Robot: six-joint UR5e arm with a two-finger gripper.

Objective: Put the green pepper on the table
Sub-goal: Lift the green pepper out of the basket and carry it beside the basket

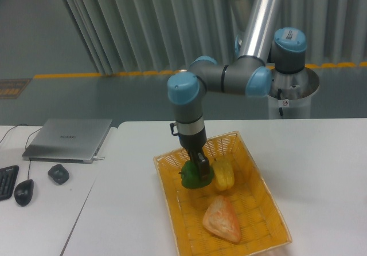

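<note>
The green pepper (190, 177) is dark green and glossy, and it hangs just above the floor of the yellow wicker basket (259, 207). My gripper (200, 170) comes straight down onto it and is shut on it, its dark fingers covering the pepper's right side. The white table (321, 158) spreads around the basket on every side.
A yellow bell pepper (223, 174) sits right beside the gripper in the basket. An orange-pink triangular food item (221, 219) lies nearer the front. On the adjacent desk at left are a laptop (69, 138), a small dark object (58, 173), a mouse (23, 192) and a keyboard edge (6, 181).
</note>
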